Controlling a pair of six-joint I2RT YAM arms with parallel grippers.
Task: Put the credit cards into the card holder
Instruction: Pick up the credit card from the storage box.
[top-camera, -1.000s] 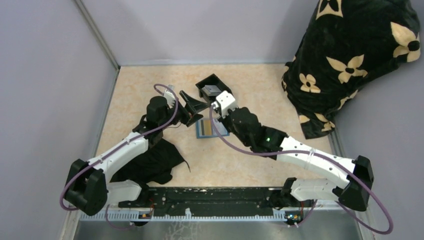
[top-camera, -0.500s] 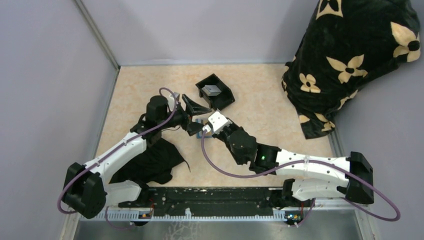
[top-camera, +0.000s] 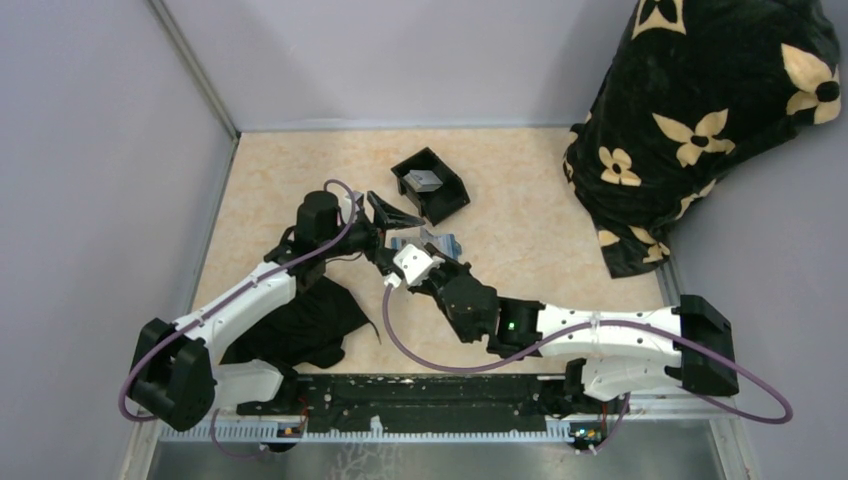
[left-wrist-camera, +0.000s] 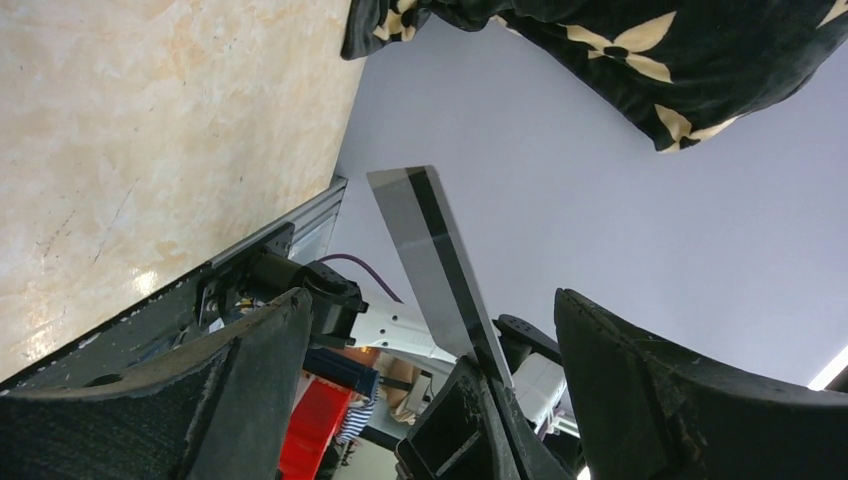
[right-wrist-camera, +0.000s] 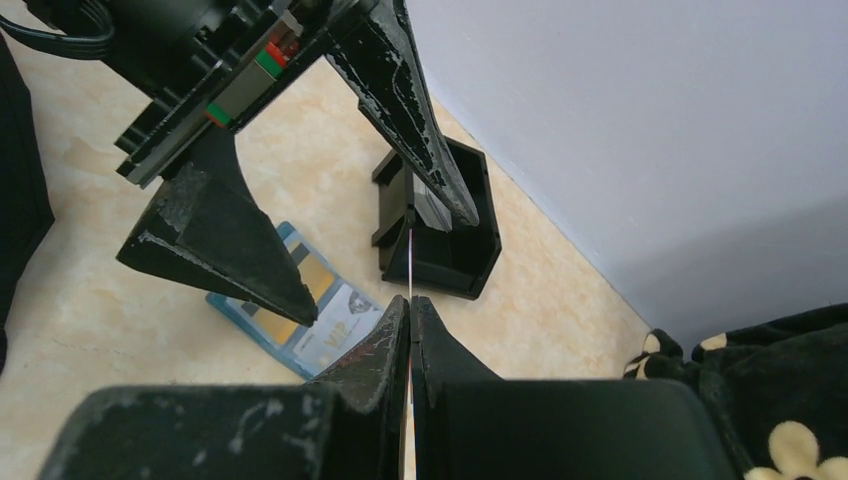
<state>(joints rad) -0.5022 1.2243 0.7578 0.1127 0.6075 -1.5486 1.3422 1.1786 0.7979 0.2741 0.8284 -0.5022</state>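
My right gripper (right-wrist-camera: 410, 300) is shut on a thin grey-silver card with a dark stripe (left-wrist-camera: 430, 250). It holds the card upright and edge-on (right-wrist-camera: 410, 255), above the table. My left gripper (left-wrist-camera: 430, 295) is open, and its two fingers stand either side of that card without touching it. In the top view both grippers meet over the card holder: left gripper (top-camera: 402, 238), right gripper (top-camera: 398, 252). The teal card holder (top-camera: 438, 243) lies open on the table (right-wrist-camera: 250, 318). It holds a tan-yellow card (right-wrist-camera: 315, 275) and a pale card marked VIP (right-wrist-camera: 335, 315).
A black open tray (top-camera: 452, 200) with a grey card in it (top-camera: 425, 181) stands just behind the grippers; its wall also shows in the right wrist view (right-wrist-camera: 470, 270). A black cloth (top-camera: 300, 325) lies under the left arm. A black flowered blanket (top-camera: 700, 110) fills the far right corner.
My right gripper has drawn back from the tray towards the near left with the grey card, bringing it between the left gripper's fingers. The card holder is still partly covered.
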